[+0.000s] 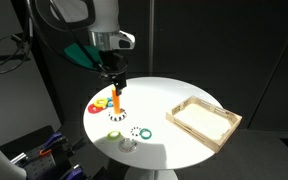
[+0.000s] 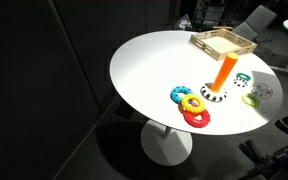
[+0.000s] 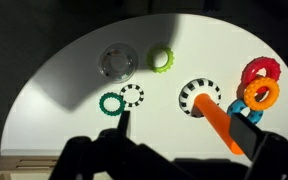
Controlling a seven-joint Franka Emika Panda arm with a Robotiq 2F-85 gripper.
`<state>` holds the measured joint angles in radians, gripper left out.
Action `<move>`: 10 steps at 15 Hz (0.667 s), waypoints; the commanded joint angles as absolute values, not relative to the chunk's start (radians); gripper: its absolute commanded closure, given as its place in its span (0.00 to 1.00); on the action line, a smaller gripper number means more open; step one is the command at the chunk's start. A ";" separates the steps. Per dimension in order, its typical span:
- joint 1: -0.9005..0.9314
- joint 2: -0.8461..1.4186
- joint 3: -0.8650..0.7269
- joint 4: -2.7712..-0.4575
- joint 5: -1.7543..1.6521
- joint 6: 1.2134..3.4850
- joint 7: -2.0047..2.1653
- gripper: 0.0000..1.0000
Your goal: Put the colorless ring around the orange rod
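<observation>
The colorless ring [image 3: 116, 62] lies flat on the white round table, beside a lime green ring [image 3: 161, 58]; it also shows in both exterior views [image 1: 127, 146] [image 2: 261, 91]. The orange rod [image 3: 222, 125] stands upright inside a black-and-white speckled ring [image 3: 199, 97], and shows in both exterior views [image 1: 115, 101] [image 2: 224, 72]. My gripper [image 3: 184, 135] is open and empty, hovering above the rod [image 1: 115, 85], with the rod close to one finger. The colorless ring is well apart from the jaws. The gripper is out of frame in an exterior view that shows the tray at the top.
Red [image 3: 261, 70], yellow-orange [image 3: 261, 95] and blue [image 3: 246, 108] rings cluster beside the rod. A teal ring [image 3: 111, 103] and a small black-and-white ring [image 3: 132, 96] lie mid-table. A wooden tray [image 1: 204, 120] sits at the table's edge.
</observation>
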<state>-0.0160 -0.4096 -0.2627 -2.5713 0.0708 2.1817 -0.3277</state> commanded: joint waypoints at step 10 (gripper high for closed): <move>-0.048 -0.153 -0.289 -2.626 0.155 2.461 -0.510 0.00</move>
